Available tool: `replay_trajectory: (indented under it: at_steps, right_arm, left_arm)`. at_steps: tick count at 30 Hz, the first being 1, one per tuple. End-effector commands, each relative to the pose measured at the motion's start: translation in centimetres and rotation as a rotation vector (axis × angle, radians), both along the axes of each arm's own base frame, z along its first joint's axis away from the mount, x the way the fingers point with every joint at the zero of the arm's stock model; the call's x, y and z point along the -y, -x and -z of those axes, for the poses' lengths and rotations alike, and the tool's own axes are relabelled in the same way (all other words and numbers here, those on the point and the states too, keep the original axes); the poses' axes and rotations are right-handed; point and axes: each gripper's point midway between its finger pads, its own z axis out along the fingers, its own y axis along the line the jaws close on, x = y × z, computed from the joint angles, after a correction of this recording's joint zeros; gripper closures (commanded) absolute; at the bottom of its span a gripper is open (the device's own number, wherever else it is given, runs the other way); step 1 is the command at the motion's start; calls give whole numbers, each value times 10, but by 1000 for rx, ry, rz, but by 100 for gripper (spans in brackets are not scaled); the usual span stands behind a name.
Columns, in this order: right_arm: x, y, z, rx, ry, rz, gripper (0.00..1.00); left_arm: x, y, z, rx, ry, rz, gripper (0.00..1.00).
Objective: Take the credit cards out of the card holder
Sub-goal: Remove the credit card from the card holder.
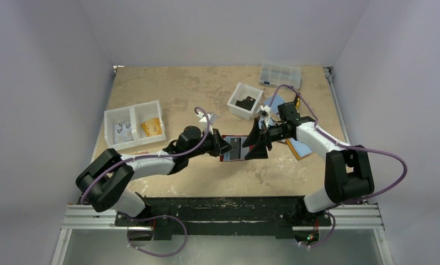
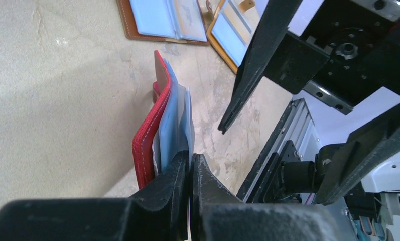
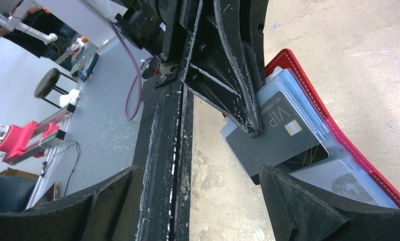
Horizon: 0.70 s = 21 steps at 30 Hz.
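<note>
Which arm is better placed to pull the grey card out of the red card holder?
Right: the right gripper is open beside the grey card; the left gripper is shut on the card holder, steadying it.

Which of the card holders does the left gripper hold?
The dark red card holder: the left gripper pinches its clear sleeves, jaws shut. The brown holder and the orange-tan holder lie open and flat, untouched.

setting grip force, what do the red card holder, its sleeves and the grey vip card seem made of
Red card holder: probably leather or faux leather, matte, white stitching along the edge. Sleeves: thin clear plastic, glossy, flexing. Grey VIP card: apparently rigid plastic, satin sheen, printed lettering.
</note>
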Motion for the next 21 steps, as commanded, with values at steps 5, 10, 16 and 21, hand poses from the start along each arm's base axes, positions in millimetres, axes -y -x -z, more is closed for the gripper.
replay_trajectory:
  at_steps: [5,10,16,21]
  right_arm:
    - [-7,-14,-2,-148,-29,47,13]
    - [-7,-20,4,-162,-3,76,19]
    - [2,-30,2,-141,-4,109,22]
    - [8,-36,8,-154,5,137,27]
  left_arm:
    - [13,-9,-49,90,165,0,100]
    - [11,-7,-49,81,182,-3,100]
    - [8,-5,-48,72,186,-16,100]
    - [7,-5,-49,69,197,-25,100]
